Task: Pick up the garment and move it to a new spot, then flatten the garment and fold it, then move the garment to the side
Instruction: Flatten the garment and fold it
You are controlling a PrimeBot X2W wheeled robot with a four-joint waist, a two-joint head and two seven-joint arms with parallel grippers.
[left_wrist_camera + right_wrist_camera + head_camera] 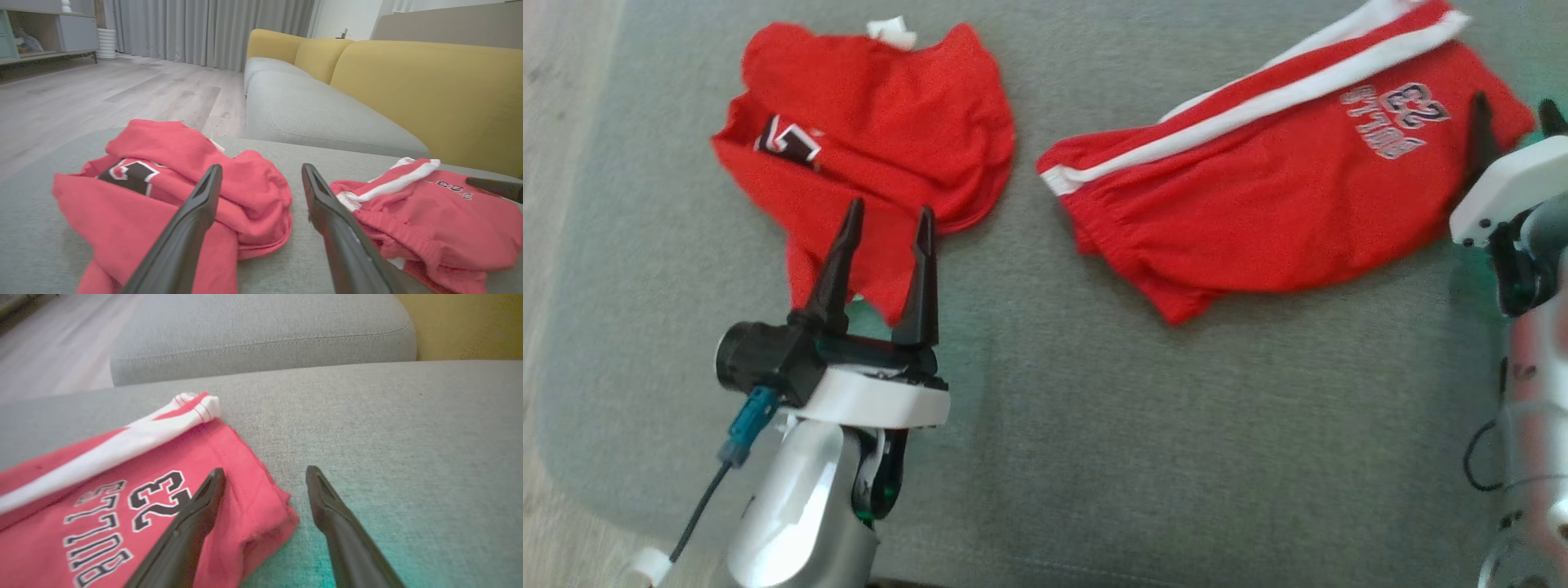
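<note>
Left gripper (889,209): fingers are spread wide, empty; red jersey (890,106) is seen beneath tips. Right gripper (1514,104): fingers are spread wide, empty; corner of red shorts (1258,204) is straddled.

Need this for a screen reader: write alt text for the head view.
Two red garments lie on a grey cushion: a crumpled jersey at left, the open left pincer over its near edge, and white-striped shorts at right, the open right pincer at their edge.
</note>
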